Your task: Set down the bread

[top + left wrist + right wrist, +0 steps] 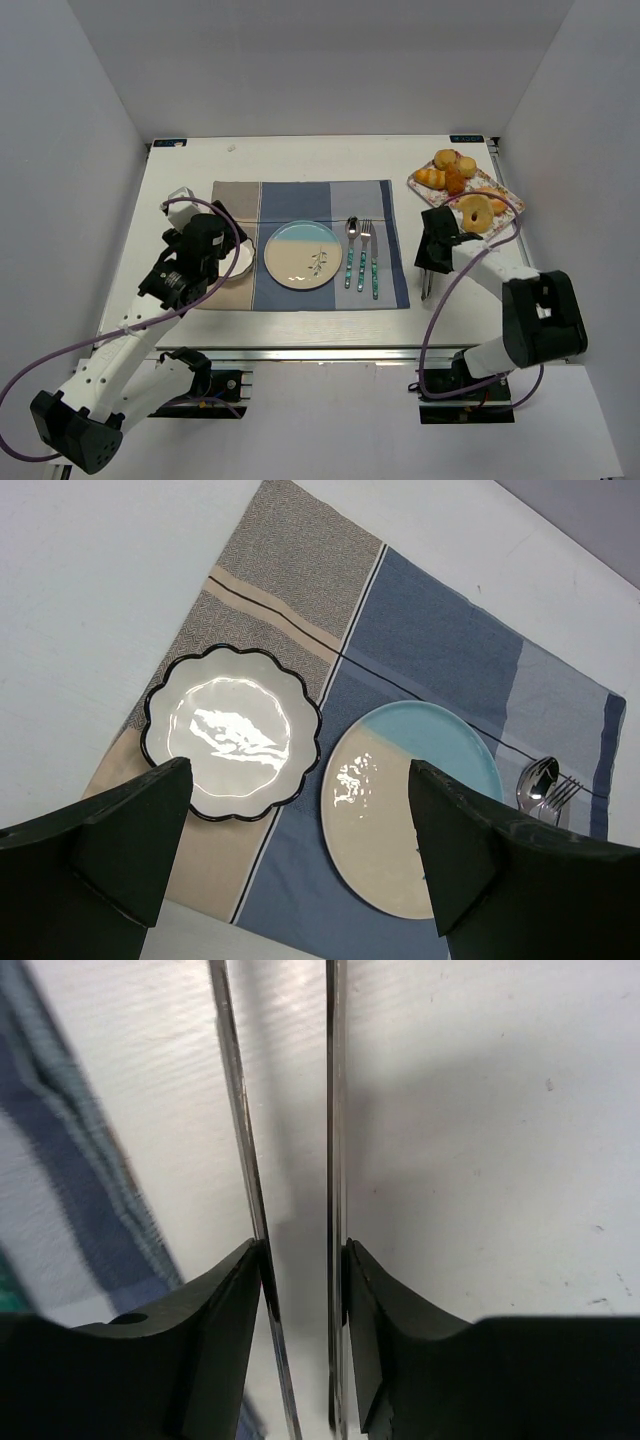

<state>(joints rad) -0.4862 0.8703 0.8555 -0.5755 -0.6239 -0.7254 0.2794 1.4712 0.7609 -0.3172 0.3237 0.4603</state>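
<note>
Several pieces of bread lie on a floral tray at the back right, among them a ring-shaped one. Metal tongs are in my right gripper, just right of the placemat. My right gripper holds them, its fingers pressed against the outer sides of the two tong blades. My left gripper hangs open above the placemat's left end, holding nothing, over a scalloped white plate.
A round blue-and-cream plate sits mid-placemat, with a spoon, fork and knife to its right. White walls close in the table on the left, back and right.
</note>
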